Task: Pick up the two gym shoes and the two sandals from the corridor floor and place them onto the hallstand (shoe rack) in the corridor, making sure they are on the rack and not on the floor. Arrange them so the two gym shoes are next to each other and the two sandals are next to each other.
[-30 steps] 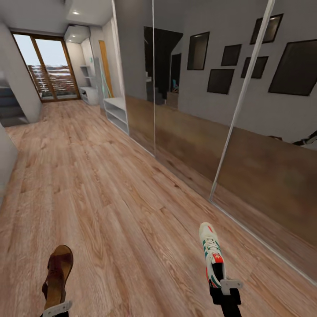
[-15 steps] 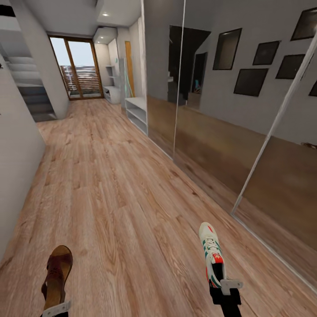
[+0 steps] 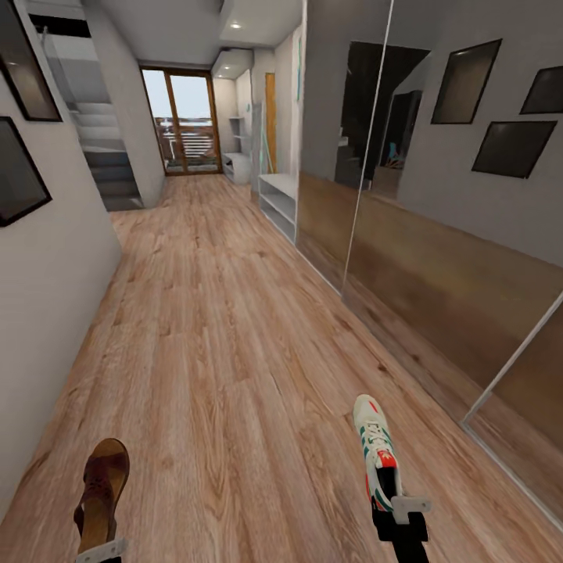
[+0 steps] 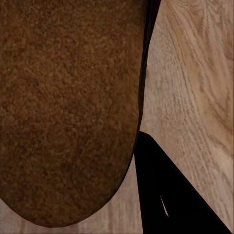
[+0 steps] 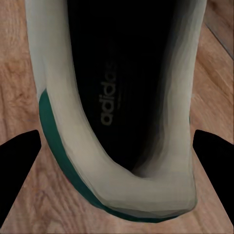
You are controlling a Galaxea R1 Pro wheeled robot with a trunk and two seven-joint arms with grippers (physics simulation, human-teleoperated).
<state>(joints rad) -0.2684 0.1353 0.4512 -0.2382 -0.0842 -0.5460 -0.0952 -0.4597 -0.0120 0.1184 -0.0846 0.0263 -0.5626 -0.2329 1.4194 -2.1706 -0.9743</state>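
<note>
Two shoes riding: left claw [image 3: 100, 550] is gripping the dark brown leather sandal [image 3: 102, 493], right claw [image 3: 400, 512] the cream-white green-striped sneaker [image 3: 376, 450]; you're wanting level carriage toward the low light-grey open-shelved rack [image 3: 280, 199].

Sneaker [image 3: 376, 453]: cream-white lace-up, green side stripes, red-orange tongue label; held at the heel, clear of the floor, toe pointing down the corridor. The right wrist view looks into its dark opening with the cream collar and green trim [image 5: 122, 122].
Sandal [image 3: 102, 495]: dark brown straps, tan footbed; held at the heel, off the floor, toe pointing forward. Its brown sole [image 4: 68, 107] shows in the left wrist view.
Rack [image 3: 279, 201]: low, light grey, open shelves, far ahead along the right wall.
Floor [image 3: 227, 352]: light brown wood-grain planks.
</note>
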